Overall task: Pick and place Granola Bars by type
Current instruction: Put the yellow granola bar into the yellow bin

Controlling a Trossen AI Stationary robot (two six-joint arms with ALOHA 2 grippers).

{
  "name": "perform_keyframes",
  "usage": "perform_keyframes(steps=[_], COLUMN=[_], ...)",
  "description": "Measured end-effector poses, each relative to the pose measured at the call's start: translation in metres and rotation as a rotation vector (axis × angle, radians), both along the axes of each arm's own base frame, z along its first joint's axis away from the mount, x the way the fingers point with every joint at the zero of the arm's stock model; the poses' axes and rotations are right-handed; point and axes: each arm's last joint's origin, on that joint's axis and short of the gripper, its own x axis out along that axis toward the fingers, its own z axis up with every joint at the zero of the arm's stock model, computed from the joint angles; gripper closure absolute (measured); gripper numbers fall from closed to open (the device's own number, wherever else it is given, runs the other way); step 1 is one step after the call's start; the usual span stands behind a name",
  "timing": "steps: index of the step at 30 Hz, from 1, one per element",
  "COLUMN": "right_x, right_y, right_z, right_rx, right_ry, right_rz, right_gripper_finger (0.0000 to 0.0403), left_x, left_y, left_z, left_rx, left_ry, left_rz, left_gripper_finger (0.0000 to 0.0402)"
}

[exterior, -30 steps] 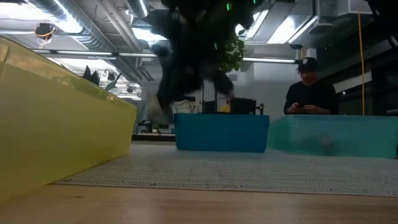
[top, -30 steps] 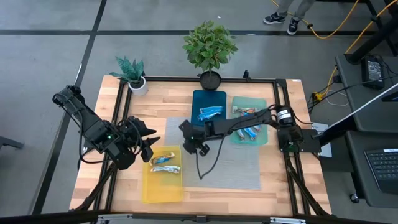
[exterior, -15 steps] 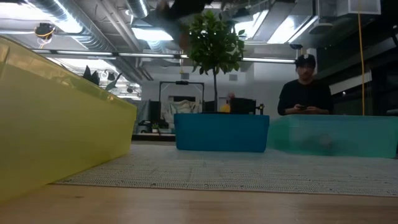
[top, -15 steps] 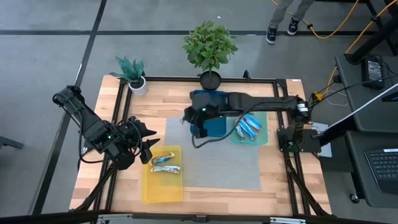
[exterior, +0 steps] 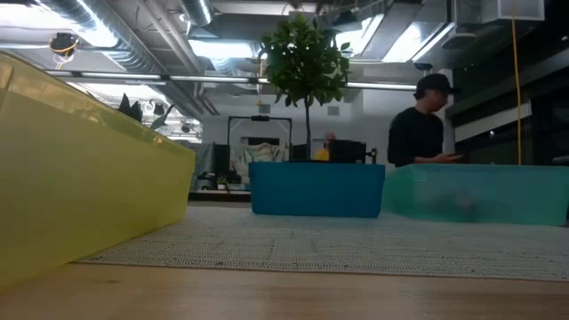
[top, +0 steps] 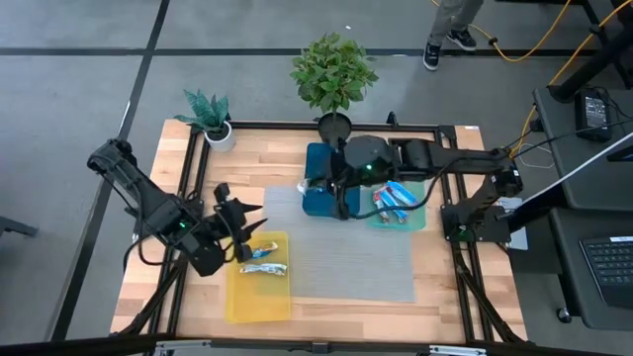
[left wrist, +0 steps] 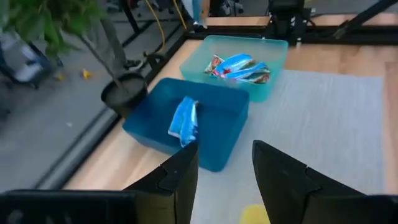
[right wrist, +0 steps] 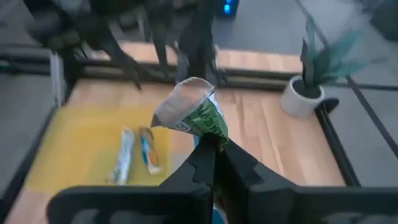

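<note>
Evidently the right gripper (right wrist: 208,146) is clenched on a green-and-white granola bar (right wrist: 194,111), carrying it above the blue tray (top: 318,201) near the table's far edge, presumably for sorting. The left gripper (left wrist: 224,165), jaws released and empty, waits at the yellow tray's (top: 245,297) left rim; from above, the held bar's pale end shows left of the right gripper.

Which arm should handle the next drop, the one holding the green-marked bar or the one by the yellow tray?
Right. The right gripper is already shut on the green-marked bar and sits above the blue tray. The left gripper is open and empty beside the yellow tray.
</note>
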Motion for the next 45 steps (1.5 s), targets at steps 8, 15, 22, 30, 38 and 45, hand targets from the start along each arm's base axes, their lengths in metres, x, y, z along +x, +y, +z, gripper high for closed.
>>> perform_keyframes(steps=[8, 15, 22, 30, 38, 45], right_x=[0.010, 0.011, 0.012, 0.013, 0.013, 0.013], right_y=[0.023, 0.028, 0.031, 0.031, 0.032, 0.032], right_z=[0.016, 0.022, 0.028, 0.033, 0.035, 0.036], right_rx=[0.040, 0.070, 0.104, 0.120, 0.128, 0.131], right_ry=[-0.213, -0.278, -0.344, -0.393, -0.403, -0.414], right_rz=[0.045, 0.050, 0.078, 0.094, 0.114, 0.118], right_gripper_finger=[0.0389, 0.0387, 0.0387, 0.0388, 0.0385, 0.0385], left_x=[0.029, 0.043, 0.054, 0.060, 0.060, 0.060], left_y=[-0.002, 0.001, 0.008, 0.013, 0.013, 0.013], left_z=[0.004, 0.021, 0.036, 0.046, 0.050, 0.051], left_rx=[0.117, 0.192, 0.242, 0.267, 0.272, 0.267], left_ry=[-0.050, -0.148, -0.225, -0.275, -0.300, -0.307], left_rz=[-0.020, -0.014, 0.019, 0.031, 0.030, 0.032], left_gripper_finger=[0.0217, 0.0141, 0.0110, 0.0120, 0.0195, 0.0310])
